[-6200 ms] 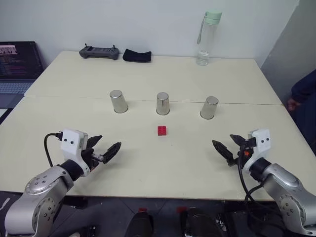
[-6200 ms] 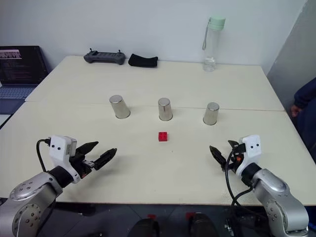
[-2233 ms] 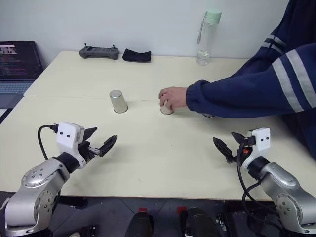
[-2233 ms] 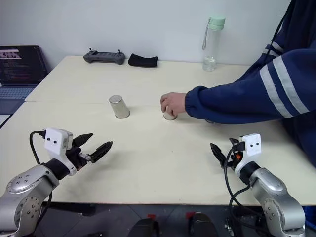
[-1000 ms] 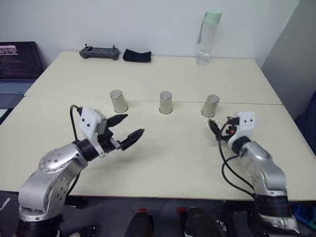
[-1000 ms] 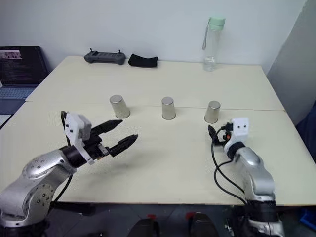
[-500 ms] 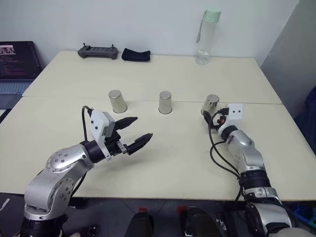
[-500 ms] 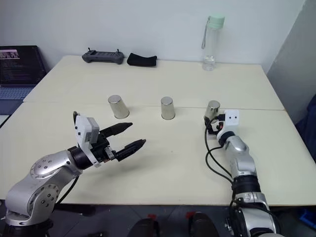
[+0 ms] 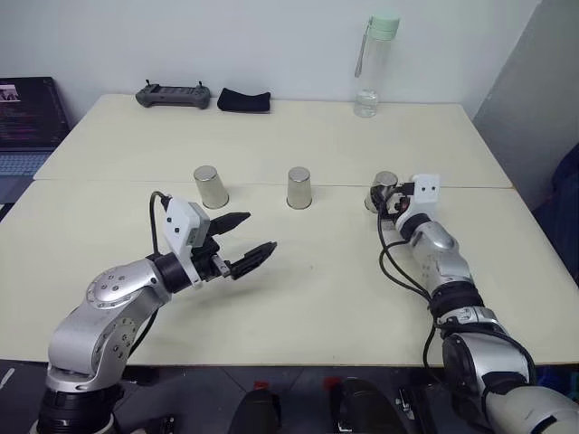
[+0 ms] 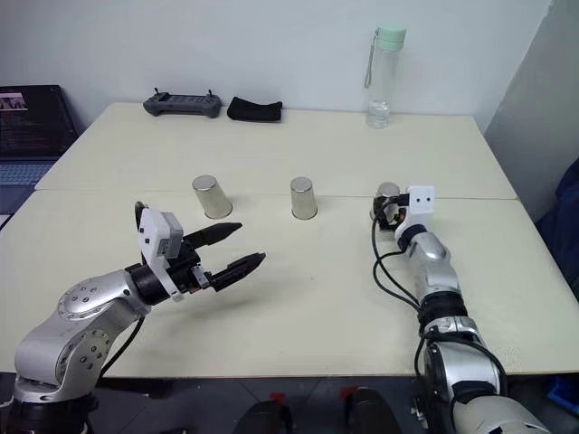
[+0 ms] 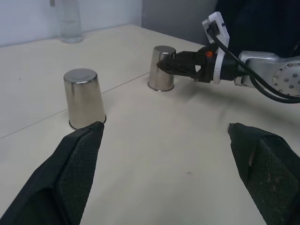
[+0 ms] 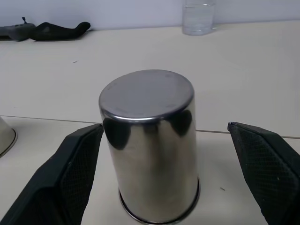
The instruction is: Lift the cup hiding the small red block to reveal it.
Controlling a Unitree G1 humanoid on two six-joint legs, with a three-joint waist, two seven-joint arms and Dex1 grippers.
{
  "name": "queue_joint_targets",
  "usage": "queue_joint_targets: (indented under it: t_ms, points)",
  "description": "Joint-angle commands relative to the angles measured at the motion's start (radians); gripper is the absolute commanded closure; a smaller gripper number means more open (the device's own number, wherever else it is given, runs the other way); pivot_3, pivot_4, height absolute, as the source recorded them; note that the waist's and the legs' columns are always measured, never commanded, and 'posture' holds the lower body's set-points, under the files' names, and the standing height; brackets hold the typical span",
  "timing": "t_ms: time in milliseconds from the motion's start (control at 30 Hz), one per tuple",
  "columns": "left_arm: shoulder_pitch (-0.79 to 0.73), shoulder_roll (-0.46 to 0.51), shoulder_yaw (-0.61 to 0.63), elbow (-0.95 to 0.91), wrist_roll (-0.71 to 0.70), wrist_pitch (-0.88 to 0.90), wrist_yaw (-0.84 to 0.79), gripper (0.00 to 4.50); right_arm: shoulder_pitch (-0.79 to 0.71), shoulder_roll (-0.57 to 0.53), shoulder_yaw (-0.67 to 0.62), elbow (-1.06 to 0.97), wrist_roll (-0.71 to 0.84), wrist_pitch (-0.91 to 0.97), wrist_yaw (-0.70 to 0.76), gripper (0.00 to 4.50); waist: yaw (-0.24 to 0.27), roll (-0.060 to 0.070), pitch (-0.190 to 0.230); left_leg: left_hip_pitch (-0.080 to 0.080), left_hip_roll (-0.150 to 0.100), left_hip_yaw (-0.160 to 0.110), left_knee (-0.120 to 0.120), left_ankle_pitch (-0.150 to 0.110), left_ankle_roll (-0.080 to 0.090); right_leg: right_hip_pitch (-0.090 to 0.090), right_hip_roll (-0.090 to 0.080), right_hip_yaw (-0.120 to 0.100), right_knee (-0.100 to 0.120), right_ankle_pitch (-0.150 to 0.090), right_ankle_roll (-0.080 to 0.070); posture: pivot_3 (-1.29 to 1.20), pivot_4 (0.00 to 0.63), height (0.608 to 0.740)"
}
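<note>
While the right gripper [image 12: 154, 178] holds its two black fingers [image 12: 61, 173] spread wide, the small shiny silver metal cup [image 12: 150, 145] stands straight ahead between them, untouched, so the right arm is far nearer than the left. It sits upside down, long axis upright, at the right end of a row of three alike on the pale surface [image 9: 298, 298] (no red block is visible). The left gripper [image 9: 242, 244] hovers open, well apart.
</note>
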Motion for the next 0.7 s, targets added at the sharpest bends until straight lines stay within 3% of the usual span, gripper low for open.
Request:
queue_joint_targets:
  t_ms: [33, 400, 500, 667, 700]
  points:
    - [-0.008, 0.015, 0.016, -0.020, 0.004, -0.025, -0.006, 0.00, -0.047, 0.006, -0.012, 0.030, 0.000, -0.043, 0.031, 0.00, 0.000, 0.000, 0.000, 0.000, 0.000, 0.000, 0.000, 0.000, 0.000, 0.000, 0.000, 0.000, 0.000, 0.000, 0.000, 0.00, 0.150, 0.740]
    - [-0.004, 0.023, 0.023, -0.017, 0.016, -0.031, 0.000, 0.00, -0.125, 0.001, -0.018, 0.186, -0.017, -0.104, 0.055, 0.00, -0.001, 0.000, 0.000, 0.000, 0.000, 0.000, 0.000, 0.000, 0.000, 0.000, -0.001, 0.000, 0.000, 0.000, 0.000, 0.00, 0.150, 0.740]
    - [0.001, 0.020, 0.020, -0.019, 0.019, -0.032, 0.003, 0.00, -0.133, -0.012, -0.021, 0.221, -0.029, -0.126, 0.038, 0.44, 0.000, 0.000, 0.000, 0.000, 0.000, 0.000, 0.000, 0.000, 0.000, 0.000, -0.001, 0.000, 0.000, 0.000, 0.000, 0.00, 0.150, 0.740]
    - [0.001, 0.019, 0.019, -0.020, 0.020, -0.031, 0.010, 0.00, -0.142, -0.021, -0.023, 0.246, -0.044, -0.153, 0.014, 1.76, -0.001, 0.001, 0.000, 0.000, 0.000, 0.000, 0.000, 0.000, 0.000, 0.000, -0.001, 0.000, 0.000, 0.000, 0.000, 0.00, 0.150, 0.740]
    - [0.000, 0.019, 0.018, -0.019, 0.020, -0.031, 0.012, 0.00, -0.143, -0.022, -0.023, 0.248, -0.045, -0.157, 0.012, 1.83, -0.001, 0.001, 0.000, 0.000, 0.000, 0.000, 0.000, 0.000, 0.000, 0.000, -0.001, 0.000, 0.000, 0.000, 0.000, 0.00, 0.150, 0.740]
